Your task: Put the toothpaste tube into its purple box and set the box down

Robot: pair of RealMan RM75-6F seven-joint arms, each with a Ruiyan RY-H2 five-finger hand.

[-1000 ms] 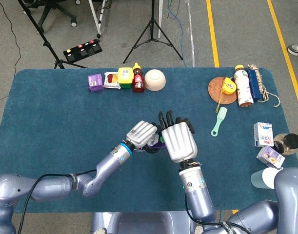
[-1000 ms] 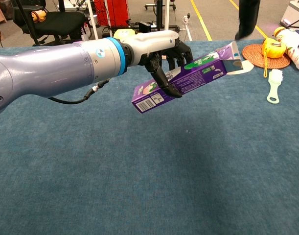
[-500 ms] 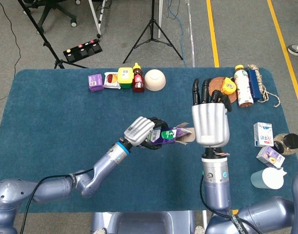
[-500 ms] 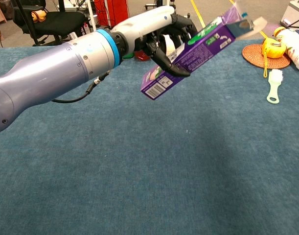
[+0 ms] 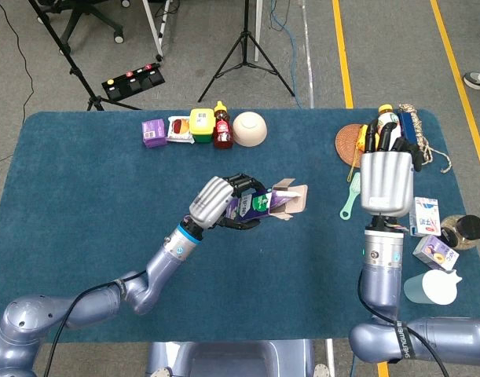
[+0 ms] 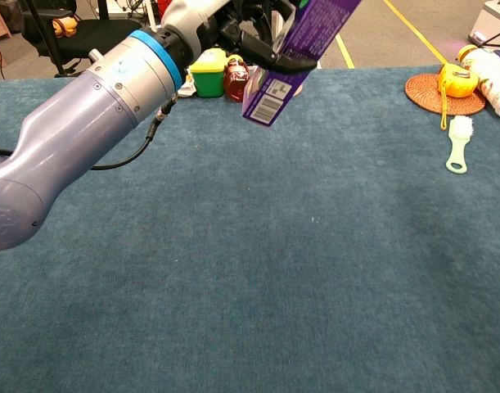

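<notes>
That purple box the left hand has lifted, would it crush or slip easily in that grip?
The purple box looks like thin card with its end flaps open, so it probably dents under a hard squeeze. The left hand wraps its middle, which likely limits slipping. Long and tilted steeply upward, it may pivot if the grip loosens.

— What is the table (image 6: 233, 278) covered with?
— A matt teal cloth, like short felt. The left arm (image 6: 86, 123) over it is smooth satin-grey metal, with a glossy blue ring.

— And the purple box (image 6: 295, 45)?
— Printed card with a slight sheen, flap (image 5: 291, 196) plain brown inside. The brush (image 6: 457, 143) looks like smooth pale-green plastic; the coaster (image 6: 434, 94) is coarse woven fibre.
</notes>
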